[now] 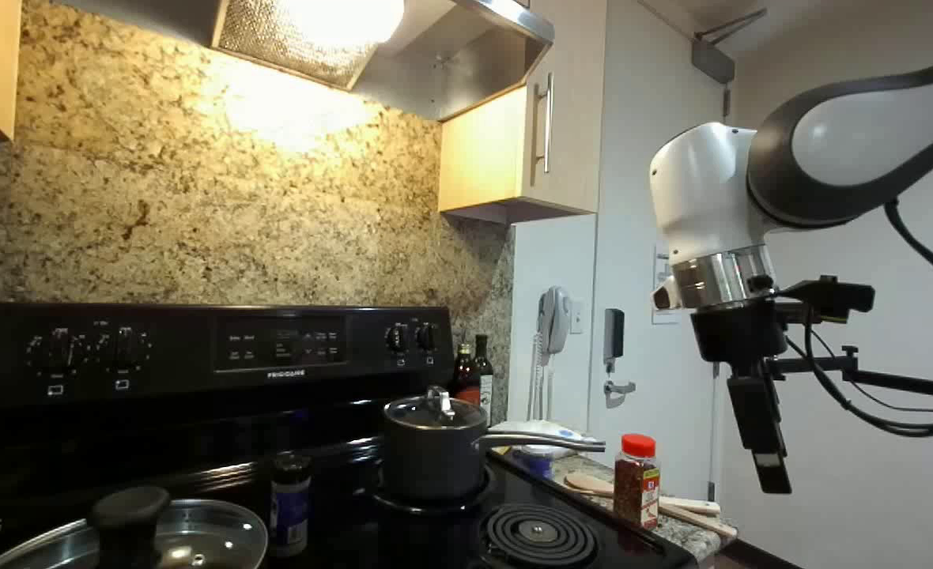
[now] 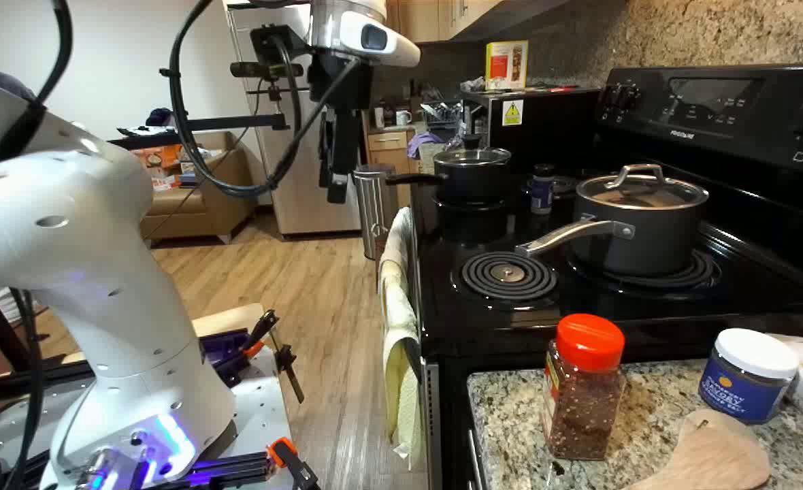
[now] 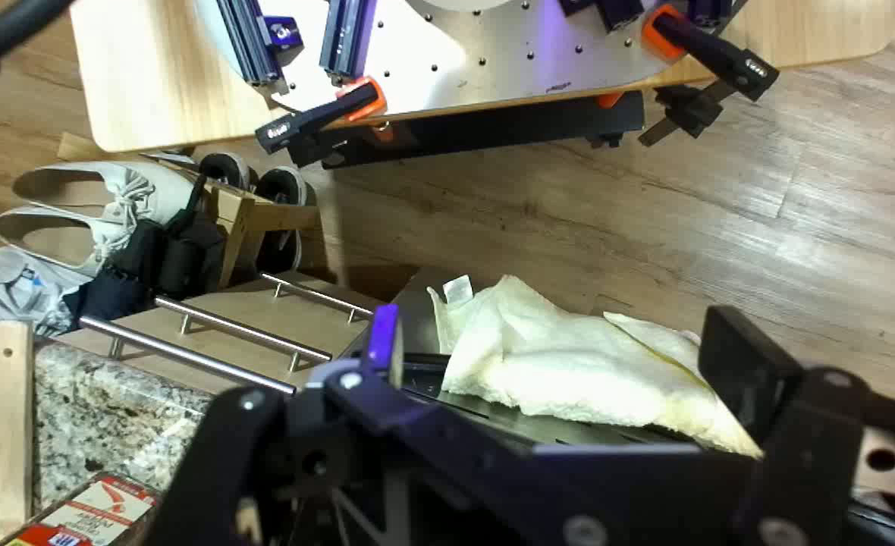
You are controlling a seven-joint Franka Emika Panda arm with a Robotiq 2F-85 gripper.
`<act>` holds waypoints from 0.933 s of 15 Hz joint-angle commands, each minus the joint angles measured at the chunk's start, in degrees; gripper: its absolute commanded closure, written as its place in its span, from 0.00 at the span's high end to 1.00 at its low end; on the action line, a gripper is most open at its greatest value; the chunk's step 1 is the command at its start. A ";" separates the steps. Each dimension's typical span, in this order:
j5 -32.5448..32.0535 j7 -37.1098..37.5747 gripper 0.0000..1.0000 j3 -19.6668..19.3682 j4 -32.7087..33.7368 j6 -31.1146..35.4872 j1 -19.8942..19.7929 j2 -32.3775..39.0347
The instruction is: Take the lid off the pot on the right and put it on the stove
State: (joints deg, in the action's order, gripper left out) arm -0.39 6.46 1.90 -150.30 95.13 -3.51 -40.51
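Note:
The dark grey pot stands upright on the rear burner in both exterior views (image 1: pixel 432 466) (image 2: pixel 636 241), its metal handle sticking out to one side. The round glass lid with a metal rim and a metal loop handle sits on the pot (image 1: pixel 413 412) (image 2: pixel 653 195). The black stove shows its cooktop and back panel (image 1: pixel 166 344) (image 2: pixel 483 327). My gripper hangs in the air, fingers down, away from the pot, in both exterior views (image 1: pixel 768 472) (image 2: pixel 337 190). In the wrist view the gripper (image 3: pixel 557 345) is open with nothing between its fingers. The pot and lid are out of the wrist view.
Another lidded pot with a black knob (image 1: pixel 221 521) (image 2: pixel 473 178) and a blue-labelled bottle (image 1: pixel 289 506) stand on the stove. A red-capped jar (image 2: pixel 584 401) and wooden spoon (image 2: pixel 714 456) are on the counter. A towel (image 3: pixel 569 364) hangs on the oven front. A range hood (image 1: pixel 466 63) overhangs.

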 commanded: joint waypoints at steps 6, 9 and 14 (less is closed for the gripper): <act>-0.48 -0.42 1.00 -0.94 2.75 3.74 0.29 2.65; -0.41 0.53 1.00 -0.76 6.04 9.42 0.06 6.03; -0.86 3.46 1.00 -0.37 18.24 12.36 -0.69 17.29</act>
State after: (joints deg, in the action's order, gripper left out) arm -0.41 7.35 1.11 -140.60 107.20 -3.59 -31.67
